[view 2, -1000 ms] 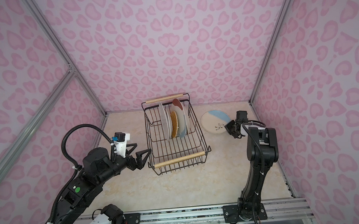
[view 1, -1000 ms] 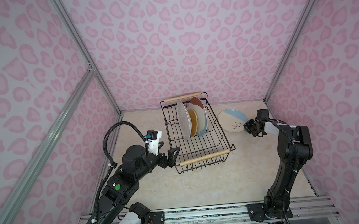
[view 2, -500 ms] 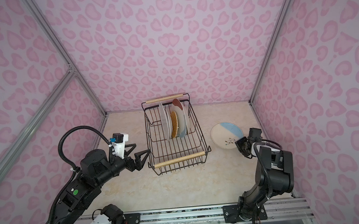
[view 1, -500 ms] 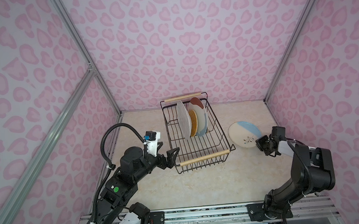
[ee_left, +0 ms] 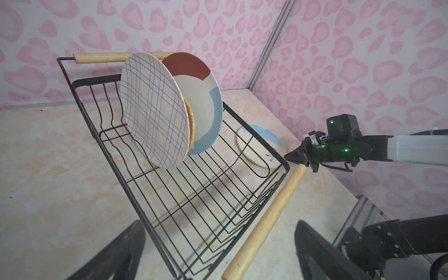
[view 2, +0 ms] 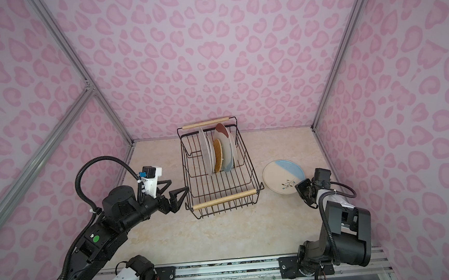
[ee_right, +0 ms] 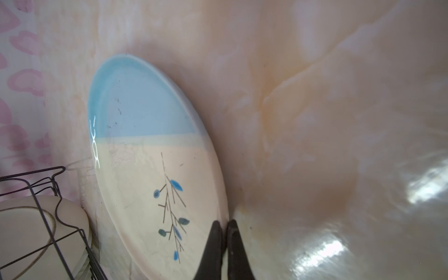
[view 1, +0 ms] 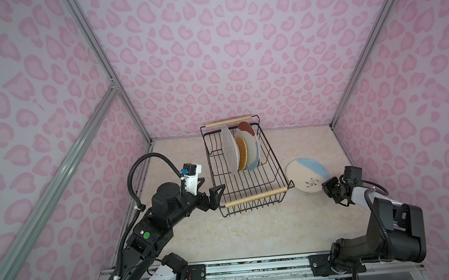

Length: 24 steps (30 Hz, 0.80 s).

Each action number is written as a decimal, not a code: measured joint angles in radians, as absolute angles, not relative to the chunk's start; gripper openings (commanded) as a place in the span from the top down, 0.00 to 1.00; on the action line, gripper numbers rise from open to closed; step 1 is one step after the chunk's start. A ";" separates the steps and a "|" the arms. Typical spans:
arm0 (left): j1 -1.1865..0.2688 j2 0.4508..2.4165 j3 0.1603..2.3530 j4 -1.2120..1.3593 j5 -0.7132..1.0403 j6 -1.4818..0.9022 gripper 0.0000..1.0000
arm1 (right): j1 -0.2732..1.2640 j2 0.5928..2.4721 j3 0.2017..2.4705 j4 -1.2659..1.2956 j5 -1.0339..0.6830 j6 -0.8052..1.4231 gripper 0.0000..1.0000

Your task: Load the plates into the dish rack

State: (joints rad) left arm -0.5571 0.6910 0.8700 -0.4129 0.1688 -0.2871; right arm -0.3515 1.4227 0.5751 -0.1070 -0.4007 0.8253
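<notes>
The black wire dish rack stands mid-table with three plates on edge in it: blue-gridded, orange woven-look and colour-blocked. To its right is a cream-and-blue plate with a sprig. My right gripper is shut on that plate's near rim, and in the right wrist view its fingertips pinch the rim. My left gripper is open at the rack's near left corner, and in the left wrist view that corner lies between its jaws.
Pink patterned walls with metal posts close in the marble table on three sides. The right wall stands close behind the right arm. A metal rail runs along the front edge. Bare tabletop lies in front of the rack.
My right gripper has drawn the cream-and-blue plate toward the front of the table, away from the back wall, while its arm folded low. The left gripper has hardly moved.
</notes>
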 measured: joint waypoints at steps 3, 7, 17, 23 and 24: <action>-0.557 0.723 0.870 -0.401 0.204 -0.288 0.02 | -0.354 1.433 0.562 -0.084 -0.414 0.816 1.00; -0.565 0.788 0.887 -0.396 0.250 -0.321 0.01 | -0.354 1.441 0.548 -0.042 -0.425 0.806 1.00; -0.850 1.015 1.010 -0.364 0.127 -0.366 0.00 | -0.362 1.438 0.554 -0.039 -0.436 0.746 0.66; -0.896 1.077 1.048 -0.365 0.050 -0.396 0.01 | -0.310 1.299 0.590 -0.117 -0.389 0.691 0.31; -0.897 1.079 1.056 -0.365 0.044 -0.400 0.01 | -0.278 1.269 0.608 -0.130 -0.373 0.678 0.27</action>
State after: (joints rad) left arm -0.8967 1.0786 1.0565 -0.3649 0.0444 -0.4000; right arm -0.2775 1.2690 0.6079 -0.1299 -0.3725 0.6781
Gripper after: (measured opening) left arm 0.995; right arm 0.665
